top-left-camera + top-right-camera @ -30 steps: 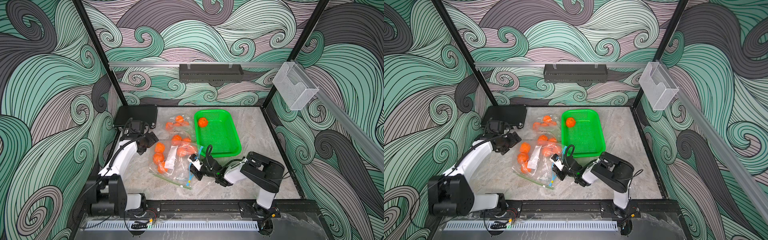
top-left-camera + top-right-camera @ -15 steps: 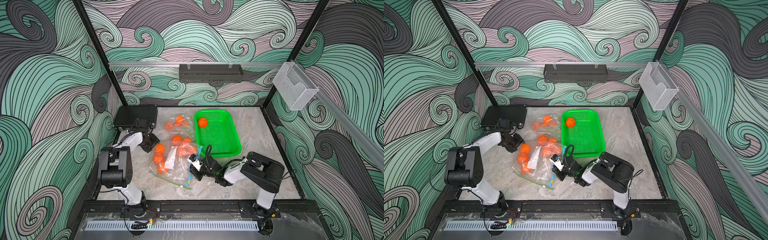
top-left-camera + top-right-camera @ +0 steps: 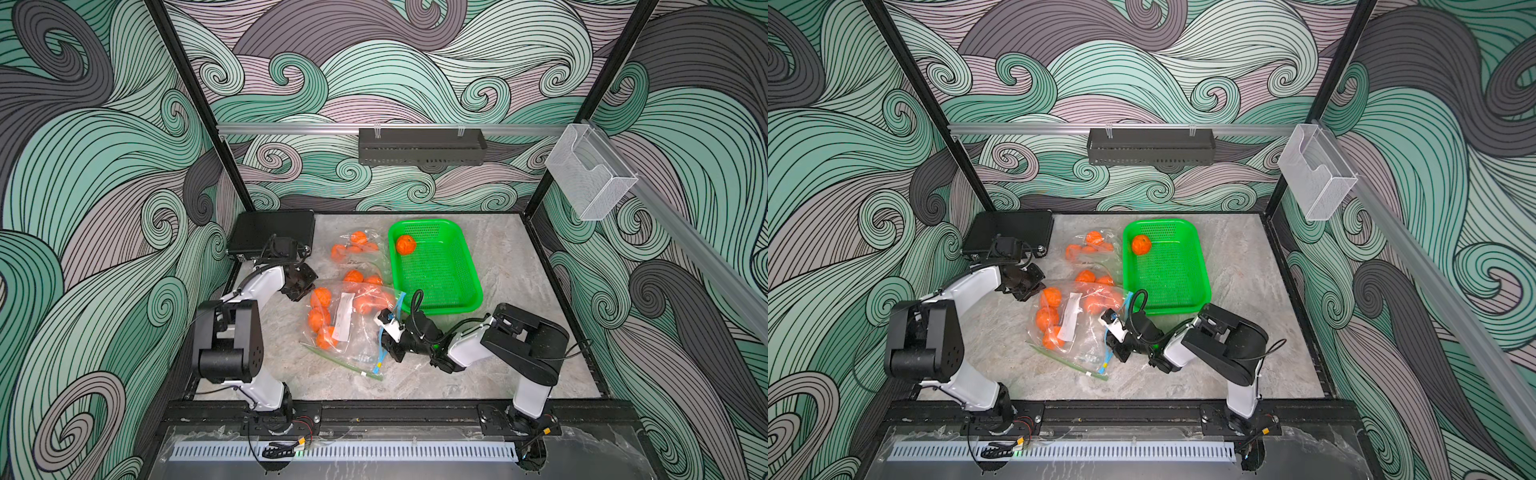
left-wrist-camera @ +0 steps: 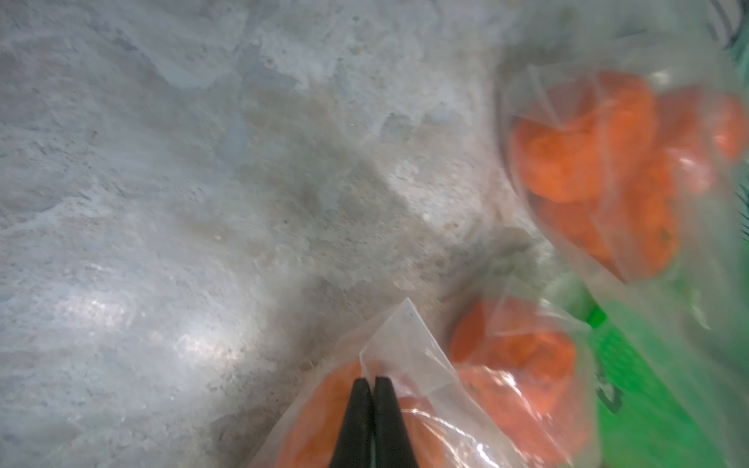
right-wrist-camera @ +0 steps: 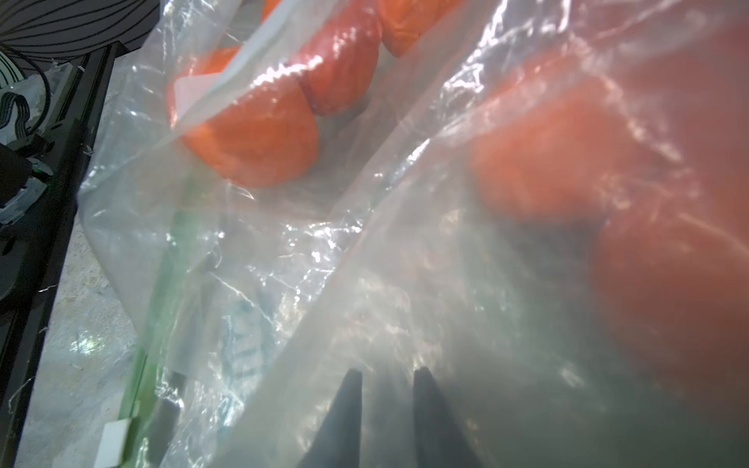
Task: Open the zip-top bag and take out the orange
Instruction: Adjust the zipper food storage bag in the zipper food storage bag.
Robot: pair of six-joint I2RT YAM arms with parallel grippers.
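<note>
Left gripper (image 4: 372, 383): two black tapered fingers pressed together, pinching the corner of a clear plastic zip-top bag (image 4: 409, 352) holding round oranges (image 4: 523, 356). Second clear plastic bag (image 4: 600, 162) of oranges nearby. Mottled grey tabletop (image 4: 182, 182). Green plastic basket (image 4: 668, 405), blurred, behind both bags.

The grey marbled bench (image 3: 519, 266) is loaded as follows: a black box (image 3: 272, 232) in the rear left corner, a green basket (image 3: 451, 309) at rear centre, and between them a zip-top bag (image 3: 353, 332) of oranges with a smaller bag (image 3: 357, 249) behind it.
</note>
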